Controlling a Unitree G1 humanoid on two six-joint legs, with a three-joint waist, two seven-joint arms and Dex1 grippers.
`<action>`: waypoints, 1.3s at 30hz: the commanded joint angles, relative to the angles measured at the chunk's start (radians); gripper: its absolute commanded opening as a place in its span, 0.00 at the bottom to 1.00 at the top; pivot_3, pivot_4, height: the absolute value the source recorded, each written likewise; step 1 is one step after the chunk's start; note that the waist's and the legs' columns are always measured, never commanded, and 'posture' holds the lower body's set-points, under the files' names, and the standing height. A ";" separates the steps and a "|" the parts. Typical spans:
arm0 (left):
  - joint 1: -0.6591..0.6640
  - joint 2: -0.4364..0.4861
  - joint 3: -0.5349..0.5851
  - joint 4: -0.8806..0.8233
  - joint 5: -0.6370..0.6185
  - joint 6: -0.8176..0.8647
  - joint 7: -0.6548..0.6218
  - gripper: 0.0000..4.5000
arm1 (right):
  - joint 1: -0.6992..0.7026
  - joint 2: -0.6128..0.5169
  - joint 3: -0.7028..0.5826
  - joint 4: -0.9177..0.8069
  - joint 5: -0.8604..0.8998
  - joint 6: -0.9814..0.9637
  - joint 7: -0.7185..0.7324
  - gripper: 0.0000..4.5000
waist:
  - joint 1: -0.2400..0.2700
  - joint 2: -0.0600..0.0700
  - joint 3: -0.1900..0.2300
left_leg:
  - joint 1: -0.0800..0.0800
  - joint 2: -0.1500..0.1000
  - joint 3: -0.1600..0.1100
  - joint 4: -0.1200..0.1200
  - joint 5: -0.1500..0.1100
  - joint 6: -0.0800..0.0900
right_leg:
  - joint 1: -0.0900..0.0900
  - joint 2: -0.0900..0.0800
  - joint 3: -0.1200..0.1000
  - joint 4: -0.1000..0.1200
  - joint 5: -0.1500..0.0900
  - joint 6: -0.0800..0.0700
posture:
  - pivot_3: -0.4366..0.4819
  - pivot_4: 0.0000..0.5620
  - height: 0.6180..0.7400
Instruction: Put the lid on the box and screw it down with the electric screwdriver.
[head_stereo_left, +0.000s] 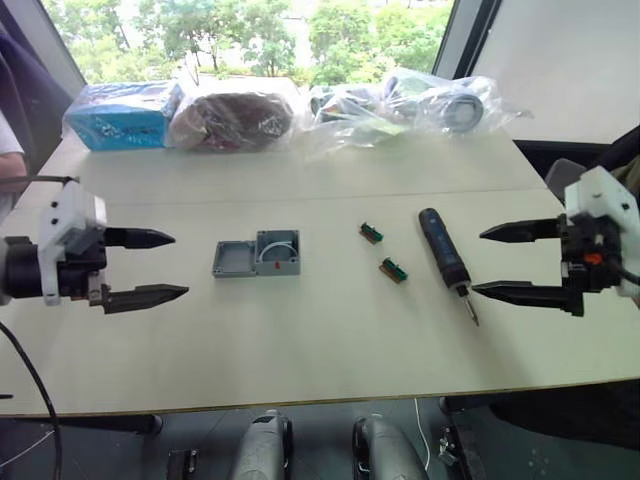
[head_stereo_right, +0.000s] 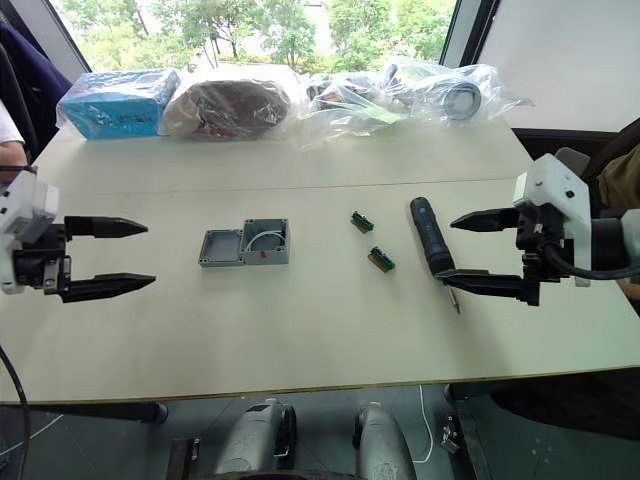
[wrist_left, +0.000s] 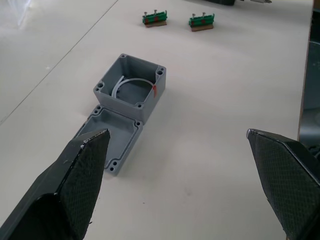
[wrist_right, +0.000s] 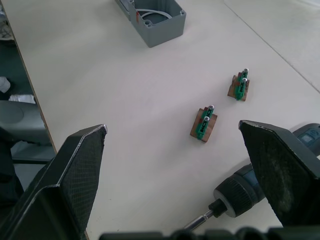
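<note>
Left end effector (head_stereo_left: 155, 266): hovers over the left part of the desk (head_stereo_left: 300, 340), fingers spread wide, nothing between them; tips point toward the lid and box.
Right end effector (head_stereo_left: 500, 262): hovers over the right part of the desk, fingers spread wide, empty; tips point toward the screwdriver.
Lid (head_stereo_left: 232, 259): lies on the desk ahead of the left end effector's tips, well apart from them, rimmed inner side up; of the two grey parts it is the nearer to that end effector.
Box (head_stereo_left: 278, 252): stands open side up just beyond the lid, touching it along one edge; a pale curved wire and a small red part show inside.
Screwdriver (head_stereo_left: 444, 250): lies flat on the desk just ahead of the right end effector's tips, close to the lower finger but not touching so far as the eye views show; the thin bit (head_stereo_left: 469, 306) points toward the desk's near edge, and in the right wrist view the bit end sits between the two fingers.
Green parts (head_stereo_left: 371, 233) (head_stereo_left: 393, 269): two small green-and-red pieces on the desk between the box and the screwdriver, apart from both and from each other.
Far edge of desk: a blue pack (head_stereo_left: 122, 115) and several clear bags (head_stereo_left: 400, 105) with dark contents, well away from both end effectors.
</note>
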 joint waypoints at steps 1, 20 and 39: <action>0.013 -0.002 0.039 -0.006 0.011 -0.015 0.005 1.00 | -0.014 -0.009 -0.007 0.000 -0.013 -0.016 0.000 1.00 | -0.004 0.000 0.000 | 0.000 0.000 0.000 0.000 0.000 0.000 | 0.000 0.000 0.000 0.000 0.000 0.000 | 0.48 0.27 1.00; -0.082 -0.019 -0.073 0.052 0.063 -0.081 0.018 1.00 | -0.041 0.029 -0.002 -0.067 -0.004 0.046 -0.127 1.00 | -0.005 0.000 0.000 | 0.000 -0.001 0.001 0.000 0.000 0.000 | 0.000 0.000 0.001 0.001 0.000 0.000 | 0.48 0.27 1.00; -0.717 -0.448 -0.702 0.657 0.467 -0.495 -0.167 1.00 | -0.171 0.125 0.104 -0.219 0.071 0.178 -0.334 1.00 | -0.004 -0.001 0.000 | -0.001 -0.003 0.004 0.003 0.000 0.000 | 0.001 0.002 0.001 0.002 0.003 0.005 | 0.48 0.27 1.00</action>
